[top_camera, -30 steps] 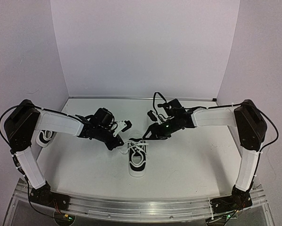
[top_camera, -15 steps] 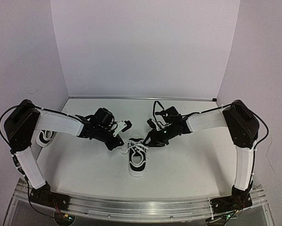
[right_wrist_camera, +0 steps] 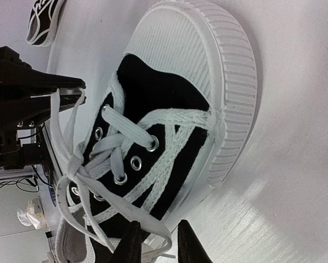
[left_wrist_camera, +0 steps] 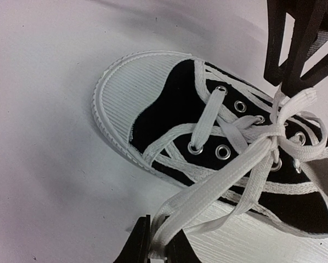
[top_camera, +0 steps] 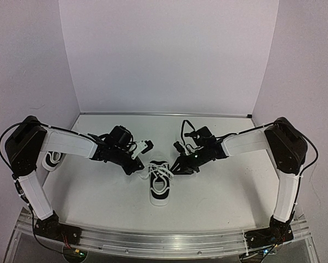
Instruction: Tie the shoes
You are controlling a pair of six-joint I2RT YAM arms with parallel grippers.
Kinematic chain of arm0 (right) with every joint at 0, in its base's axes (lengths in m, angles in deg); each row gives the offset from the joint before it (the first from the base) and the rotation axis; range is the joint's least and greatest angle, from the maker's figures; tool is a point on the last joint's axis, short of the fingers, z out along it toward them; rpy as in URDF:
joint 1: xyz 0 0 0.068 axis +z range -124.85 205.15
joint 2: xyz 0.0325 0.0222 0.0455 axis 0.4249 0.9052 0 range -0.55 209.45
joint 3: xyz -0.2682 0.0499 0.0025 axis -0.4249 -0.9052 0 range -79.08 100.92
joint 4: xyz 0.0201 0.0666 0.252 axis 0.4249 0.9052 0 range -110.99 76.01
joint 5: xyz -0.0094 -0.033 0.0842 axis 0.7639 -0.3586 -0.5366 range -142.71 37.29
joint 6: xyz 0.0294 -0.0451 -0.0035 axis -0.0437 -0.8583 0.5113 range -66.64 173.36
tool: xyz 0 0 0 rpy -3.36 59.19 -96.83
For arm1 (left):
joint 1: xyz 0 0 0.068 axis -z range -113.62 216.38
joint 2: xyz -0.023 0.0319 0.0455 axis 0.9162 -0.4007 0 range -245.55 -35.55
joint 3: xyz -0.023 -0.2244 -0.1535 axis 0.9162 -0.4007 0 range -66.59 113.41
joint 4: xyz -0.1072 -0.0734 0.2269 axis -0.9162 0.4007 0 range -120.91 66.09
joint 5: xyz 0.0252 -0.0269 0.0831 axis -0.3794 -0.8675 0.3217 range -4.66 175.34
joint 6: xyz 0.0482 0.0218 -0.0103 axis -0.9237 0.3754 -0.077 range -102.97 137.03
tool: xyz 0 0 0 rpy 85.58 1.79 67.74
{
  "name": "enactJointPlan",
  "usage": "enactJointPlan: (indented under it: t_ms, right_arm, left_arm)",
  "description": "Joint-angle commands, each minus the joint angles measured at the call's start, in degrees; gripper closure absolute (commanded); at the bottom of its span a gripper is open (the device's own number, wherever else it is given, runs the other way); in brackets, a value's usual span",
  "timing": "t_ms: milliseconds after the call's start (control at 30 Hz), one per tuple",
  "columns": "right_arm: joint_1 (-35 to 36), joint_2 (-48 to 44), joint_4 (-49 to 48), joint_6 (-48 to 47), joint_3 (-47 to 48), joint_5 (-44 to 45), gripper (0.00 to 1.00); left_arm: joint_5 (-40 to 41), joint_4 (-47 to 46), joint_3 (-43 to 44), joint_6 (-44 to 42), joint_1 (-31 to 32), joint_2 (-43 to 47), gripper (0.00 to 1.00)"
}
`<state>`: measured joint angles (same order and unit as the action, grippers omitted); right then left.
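One of the shoes (top_camera: 159, 185), a black-and-white sneaker with white laces, lies mid-table with its toe toward the back. My left gripper (top_camera: 140, 165) is at its left side. In the left wrist view that gripper (left_wrist_camera: 158, 244) is shut on a loop of the white lace (left_wrist_camera: 219, 183), pulled taut from the knot. My right gripper (top_camera: 177, 166) is at the sneaker's right side. In the right wrist view its jaws (right_wrist_camera: 158, 245) stand apart, with the other lace loop (right_wrist_camera: 165, 233) lying between them. The second shoe (top_camera: 53, 159) lies at the far left, partly behind my left arm.
White walls close the table at the back and on both sides. The second sneaker (right_wrist_camera: 43, 19) shows at the top left of the right wrist view. The metal rail (top_camera: 164, 241) carrying the arm bases runs along the near edge.
My right gripper has come down and left to the sneaker's side, and its jaws have narrowed around the lace loop. The left gripper has kept its hold and not moved.
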<state>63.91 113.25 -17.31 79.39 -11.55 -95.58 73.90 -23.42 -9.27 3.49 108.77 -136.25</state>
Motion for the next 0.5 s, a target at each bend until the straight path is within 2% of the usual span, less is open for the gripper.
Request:
enactJointPlan:
  t_ms: [0,333,467]
  right_arm:
    - [-0.22,-3.34,-0.87,-0.32,-0.94,0.56,0.82]
    - [-1.35,-4.37,1.93,-2.54,-2.40,4.32,0.91]
    - [-1.41,-4.35,3.18,-3.87,-2.23,5.02,0.96]
  left_arm:
    - [0.22,-0.28,1.53,-0.43,0.15,-0.33,0.90]
    - [2.80,0.68,0.87,-0.04,0.05,0.82,0.99]
    - [3.33,1.17,1.18,0.02,-0.03,0.77,1.00]
